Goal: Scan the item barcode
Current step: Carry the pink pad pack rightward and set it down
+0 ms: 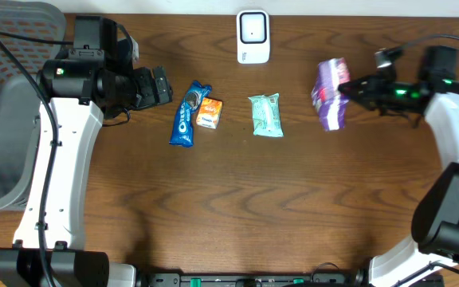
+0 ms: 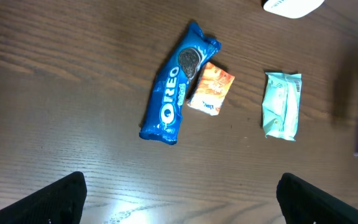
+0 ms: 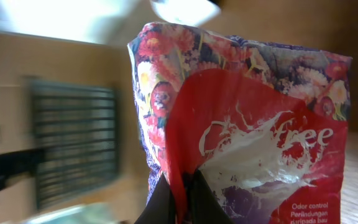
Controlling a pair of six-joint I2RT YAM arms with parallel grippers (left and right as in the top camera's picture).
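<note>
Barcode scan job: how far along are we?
Done: the right gripper is shut on the purple floral packet, so the pick looks complete. In hand: that packet is held off to the side of the white scanner, not in front of it. Left: presenting its barcode, then likely the Oreo pack, orange packet and green packet lying on the table; the left gripper is open, holding nothing.

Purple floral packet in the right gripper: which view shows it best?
Right wrist: the purple floral packet fills the frame, print readable. Overhead shows it whole but small, pinched by the right gripper; left wrist catches only a blurred edge.
</note>
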